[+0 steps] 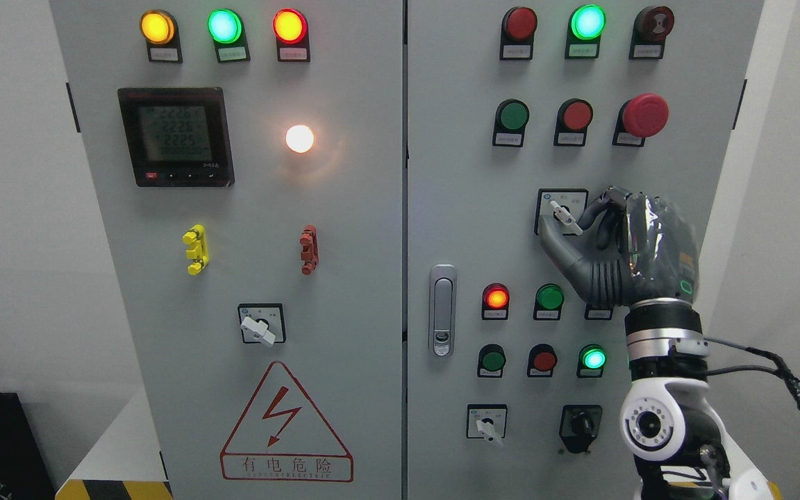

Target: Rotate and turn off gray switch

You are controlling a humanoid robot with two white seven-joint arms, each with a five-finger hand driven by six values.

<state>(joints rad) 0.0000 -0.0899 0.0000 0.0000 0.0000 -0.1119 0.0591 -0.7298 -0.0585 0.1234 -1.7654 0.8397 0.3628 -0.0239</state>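
So the whole view is basically a big gray control cabinet (344,229) with two doors, white wall on either side. The gray switch (565,217) sits on the right door, roughly mid-height, on a little square plate under the row with the big red mushroom button (644,115). Its small white-gray lever is tilted, pointing down and to the right.

The right hand (605,239) comes up from the lower right corner and is right on that switch. The thumb (554,243) comes in from below-left and a finger (596,208) curls over from the right, so the lever looks pinched between them. The other fingers are curled in beside it. I'd call it a grasp on the switch, though the actual contact point is tiny in the picture.

Just below the hand there's a lit red lamp (496,298) and a dark green button (550,297), and further down a lit green lamp (593,358). Near the bottom of that door sit another small selector (487,425) and a black knob (579,423). The door latch (442,309) is at the seam, left of the red lamp.

Over on the left door: a digital meter (176,136), a glowing white lamp (299,138), another selector switch (260,326) and the red lightning warning triangle (283,420).
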